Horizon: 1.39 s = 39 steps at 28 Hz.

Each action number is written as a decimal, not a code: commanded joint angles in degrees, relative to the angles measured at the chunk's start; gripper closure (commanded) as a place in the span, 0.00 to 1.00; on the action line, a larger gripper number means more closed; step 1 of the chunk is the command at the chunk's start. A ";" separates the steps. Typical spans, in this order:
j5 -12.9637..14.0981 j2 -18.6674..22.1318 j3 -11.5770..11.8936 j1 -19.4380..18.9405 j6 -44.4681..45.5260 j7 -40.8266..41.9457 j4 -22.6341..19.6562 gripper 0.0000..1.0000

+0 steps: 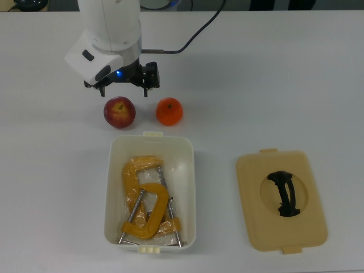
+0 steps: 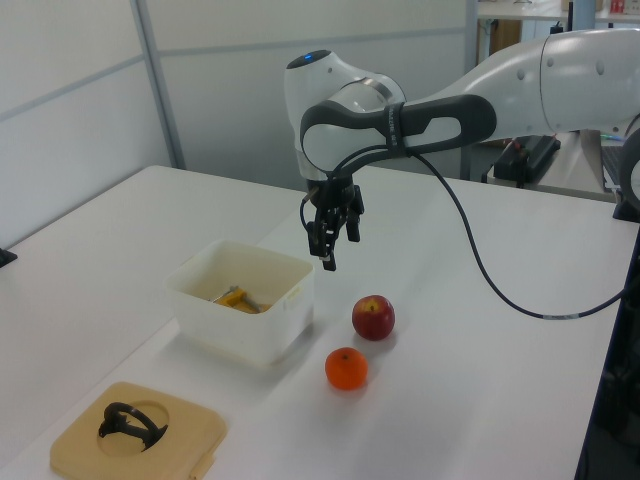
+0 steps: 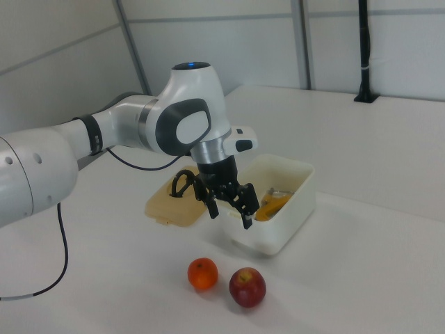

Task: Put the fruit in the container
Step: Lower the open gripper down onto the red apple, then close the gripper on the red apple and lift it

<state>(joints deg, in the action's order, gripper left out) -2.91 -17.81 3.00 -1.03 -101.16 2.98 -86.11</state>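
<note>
White surface [image 1: 296, 85], holding the following.

Apple [image 1: 119, 112], red with yellow patches: on the surface just beyond one short end of the tub, toward the top view's left. Orange [image 1: 169, 111]: beside the apple, a small gap between them, toward the top view's right. Neither fruit is in the tub.

Tub [image 1: 187, 170], white, rectangular, rounded corners, cream tabs at the short ends: open. Inside lie two yellow clamps [image 1: 145, 202] with metal screw rods, taking up much of the floor of the tub.

Lid [image 1: 281, 200], tan, flat, black handle in a round recess: on the surface well apart from the tub, toward the top view's right.

Gripper [image 1: 124, 88]: hanging in the air above the surface, just behind the apple in the top view, touching nothing. Fingers [image 3: 248, 212] spread apart, empty, pointing down.

Black cable [image 1: 193, 37]: trails from the arm across the surface.
</note>
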 commanded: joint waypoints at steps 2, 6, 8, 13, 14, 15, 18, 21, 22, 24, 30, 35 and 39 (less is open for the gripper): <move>-2.10 0.49 0.08 0.50 1.32 0.54 -0.37 0.00; -2.02 1.28 -0.01 1.29 0.71 0.80 -1.07 0.00; -2.02 2.51 -0.01 1.29 0.53 1.06 -2.21 0.00; -1.67 6.64 -0.01 1.90 -4.82 1.33 -8.27 0.00; -1.66 7.25 -0.01 1.91 -6.31 1.33 -9.76 0.00; -1.66 7.78 -0.01 1.91 -7.89 1.33 -11.17 0.00; -1.66 9.63 -0.10 1.91 -13.00 1.33 -15.92 0.00; -1.58 9.90 -0.10 1.91 -15.72 1.85 -18.30 0.00; -1.58 9.81 -0.10 1.91 -17.04 2.38 -19.26 0.00; -1.58 9.63 -0.10 1.91 -18.45 2.99 -20.32 0.00; -1.93 7.97 -0.10 1.91 -23.38 3.61 -23.57 0.00; -2.63 4.98 -0.10 1.99 -24.17 4.31 -23.93 0.00; -4.74 3.13 -0.10 1.99 -24.26 4.31 -23.58 0.00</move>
<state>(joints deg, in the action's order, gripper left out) -5.53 -13.18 3.00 0.67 -123.60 5.88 -109.17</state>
